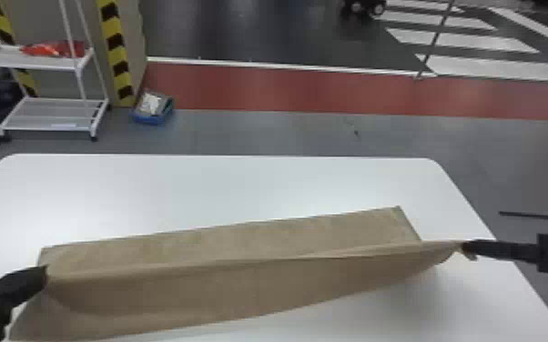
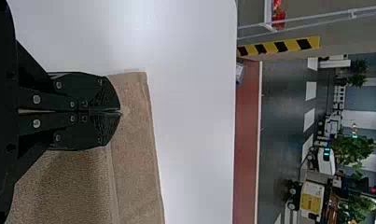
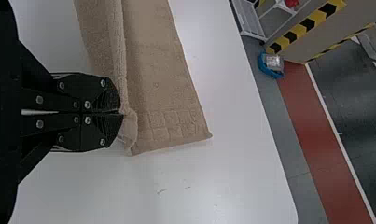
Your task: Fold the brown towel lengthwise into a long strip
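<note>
My left gripper (image 1: pixel 44 272) is at the brown towel's (image 1: pixel 223 236) left end, my right gripper (image 1: pixel 465 246) at its right end. Between them the near part of the towel is raised as a taut ridge, its front side hanging toward the near edge, while the far strip lies flat on the table. In the left wrist view the left gripper (image 2: pixel 119 112) is shut on the towel (image 2: pixel 136 154) near a corner. The right wrist view has the right gripper (image 3: pixel 121 113) shut on a bunched edge of the towel (image 3: pixel 157 70).
The white table (image 1: pixel 195 186) extends beyond the towel on the far side. On the floor past it are a white shelf cart (image 1: pixel 54 116) and a blue bin (image 1: pixel 152 119). A black stand leg (image 1: pixel 532 214) is on the floor at the right.
</note>
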